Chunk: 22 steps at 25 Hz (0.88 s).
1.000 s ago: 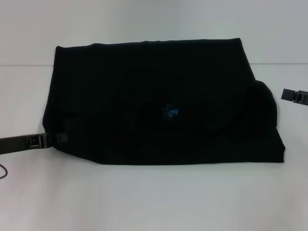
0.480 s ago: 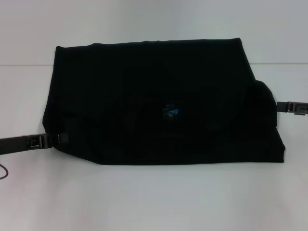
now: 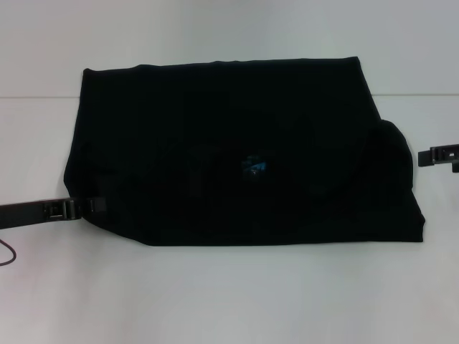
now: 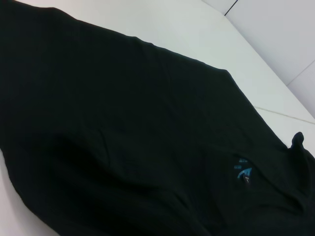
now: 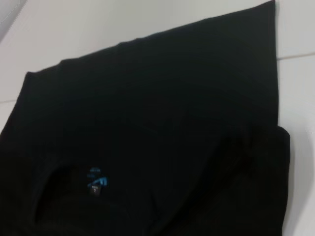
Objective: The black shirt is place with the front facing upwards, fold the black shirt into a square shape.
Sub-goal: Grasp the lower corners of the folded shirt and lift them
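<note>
Now black shirt (image 3: 237, 154) lies between left hand (image 3: 90, 206); right hand (image 3: 430, 155).

Plain black throughout the black shirt (image 3: 229, 143), with no pattern showing on the fabric. A small bright blue neck tag (image 3: 254, 165) near the middle of the cloth, blue also in the left wrist view (image 4: 242, 171) and the right wrist view (image 5: 96, 178). White, unpatterned table (image 3: 229, 294). Black left gripper (image 3: 92, 206) and black right gripper (image 3: 422, 157).
</note>
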Each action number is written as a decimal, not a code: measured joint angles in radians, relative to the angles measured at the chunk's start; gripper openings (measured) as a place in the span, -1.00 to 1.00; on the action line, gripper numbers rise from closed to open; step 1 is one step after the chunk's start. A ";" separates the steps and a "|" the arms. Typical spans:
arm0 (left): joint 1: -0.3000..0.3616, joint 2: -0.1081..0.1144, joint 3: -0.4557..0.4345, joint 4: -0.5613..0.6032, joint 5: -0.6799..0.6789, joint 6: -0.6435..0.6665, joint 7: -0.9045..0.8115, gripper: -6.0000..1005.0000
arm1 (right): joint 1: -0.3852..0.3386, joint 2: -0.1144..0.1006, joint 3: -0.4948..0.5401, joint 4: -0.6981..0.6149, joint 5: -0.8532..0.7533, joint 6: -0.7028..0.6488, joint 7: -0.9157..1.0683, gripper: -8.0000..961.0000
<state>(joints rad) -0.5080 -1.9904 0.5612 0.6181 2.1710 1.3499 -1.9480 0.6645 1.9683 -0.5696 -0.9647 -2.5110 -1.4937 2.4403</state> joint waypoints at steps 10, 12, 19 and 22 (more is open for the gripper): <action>0.000 -0.001 0.000 -0.002 -0.002 0.000 0.000 -0.98 | 0.018 0.001 -0.010 0.005 -0.089 -0.021 0.025 0.97; 0.000 -0.002 -0.001 -0.002 -0.003 0.000 0.000 -0.98 | 0.018 0.003 -0.019 0.010 -0.089 -0.020 0.025 0.97; 0.000 -0.004 0.000 -0.002 -0.004 0.000 0.001 -0.98 | 0.021 0.006 -0.051 0.073 -0.091 0.013 0.014 0.95; 0.000 -0.004 0.000 -0.002 -0.004 0.000 0.001 -0.98 | 0.025 0.006 -0.071 0.091 -0.091 0.024 0.014 0.93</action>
<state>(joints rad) -0.5077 -1.9943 0.5614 0.6166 2.1674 1.3499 -1.9472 0.6893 1.9738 -0.6408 -0.8734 -2.6022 -1.4697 2.4547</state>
